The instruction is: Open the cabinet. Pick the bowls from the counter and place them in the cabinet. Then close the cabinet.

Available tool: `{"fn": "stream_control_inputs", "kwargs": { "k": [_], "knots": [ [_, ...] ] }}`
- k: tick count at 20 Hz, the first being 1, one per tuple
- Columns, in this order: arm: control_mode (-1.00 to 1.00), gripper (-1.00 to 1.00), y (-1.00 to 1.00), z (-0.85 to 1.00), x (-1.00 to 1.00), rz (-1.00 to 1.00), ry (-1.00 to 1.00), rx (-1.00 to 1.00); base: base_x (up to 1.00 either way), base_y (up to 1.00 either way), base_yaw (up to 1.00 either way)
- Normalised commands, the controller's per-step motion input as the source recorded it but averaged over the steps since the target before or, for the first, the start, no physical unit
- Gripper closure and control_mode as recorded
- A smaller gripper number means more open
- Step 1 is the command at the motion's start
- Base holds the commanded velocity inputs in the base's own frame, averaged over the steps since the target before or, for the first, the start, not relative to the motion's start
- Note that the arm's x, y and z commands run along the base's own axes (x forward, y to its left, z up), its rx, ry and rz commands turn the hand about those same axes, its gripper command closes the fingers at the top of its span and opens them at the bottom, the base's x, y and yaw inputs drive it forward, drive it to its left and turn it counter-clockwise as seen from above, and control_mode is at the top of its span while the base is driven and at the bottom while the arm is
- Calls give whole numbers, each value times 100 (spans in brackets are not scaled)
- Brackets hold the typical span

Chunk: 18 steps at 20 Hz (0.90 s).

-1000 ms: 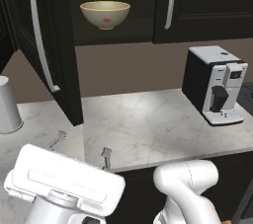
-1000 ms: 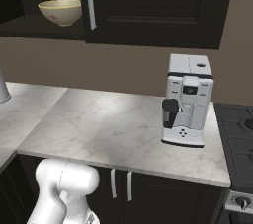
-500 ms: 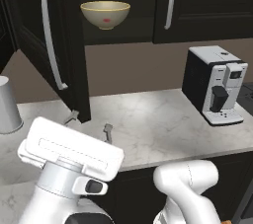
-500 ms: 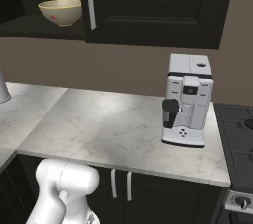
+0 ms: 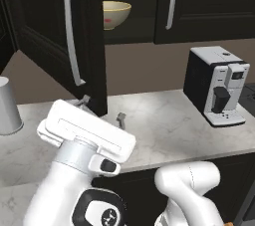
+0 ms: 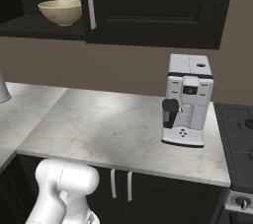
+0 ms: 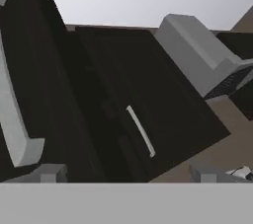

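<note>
— Since a second ago, has anything moved?

— Yes: the left door (image 5: 87,36) of the cabinet (image 5: 199,6) has swung further toward closing, and the arm has risen behind it. The door still stands ajar, its long silver handle (image 5: 69,31) facing the camera.

— Where is the gripper?

— Gripper (image 5: 102,110) sits at the door's lower edge, fingers pointing up, one fingertip (image 5: 120,118) showing just right of the door and the other (image 5: 83,100) in front of its face. The jaws stand wide apart with nothing between them but the door edge; I cannot tell whether they touch it.

— And the bowls?

— The tan-yellow bowl (image 5: 115,14) with the red spot stands upright on the cabinet shelf, partly hidden by the door in the left base view, plain in the right one.

— What else is around?

— The right door is shut. On the marble counter (image 6: 113,129) a white coffee machine (image 6: 188,99) stands to the right, and a grey cup (image 5: 7,105) at the far left.
</note>
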Motion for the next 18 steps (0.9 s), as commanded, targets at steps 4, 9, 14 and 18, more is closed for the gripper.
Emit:
{"fn": "stream_control_inputs", "kwargs": {
  "k": [4,9,14,18],
  "knots": [
    [-100,-100,-89,23,30,0,6,19,0,0,0],
    [-100,-100,-70,14,40,0,9,13,0,0,0],
    [-100,-100,-74,14,29,0,8,11,0,0,0],
    [-100,-100,-69,31,15,0,6,5,0,0,0]
  ]
}}
